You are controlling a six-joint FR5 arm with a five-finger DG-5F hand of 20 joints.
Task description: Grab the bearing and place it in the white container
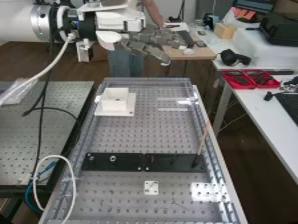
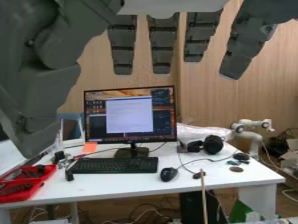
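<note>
High above the far end of the bench, the hand [image 1: 148,42] stretches out from the arm at the upper left, its fingers straight and nothing held between them. The white container [image 1: 116,102], a square open box on a white base plate, stands near the bench's far left corner, below the hand. Farther toward the near end lies the black bar [image 1: 174,162], bearing the smaller nut [image 1: 91,158] and the larger nut [image 1: 113,158]. In the wrist view the hand [image 2: 161,45] hangs with its fingers extended and its thumb spread apart.
A thin stick [image 1: 202,139] rises from the bar's right end. A small white plate [image 1: 151,188] lies nearer than the bar. Cables [image 1: 44,100] hang at the left bench. Beyond stands a desk [image 2: 193,176] with a monitor [image 2: 130,116], a keyboard and red trays [image 1: 250,79].
</note>
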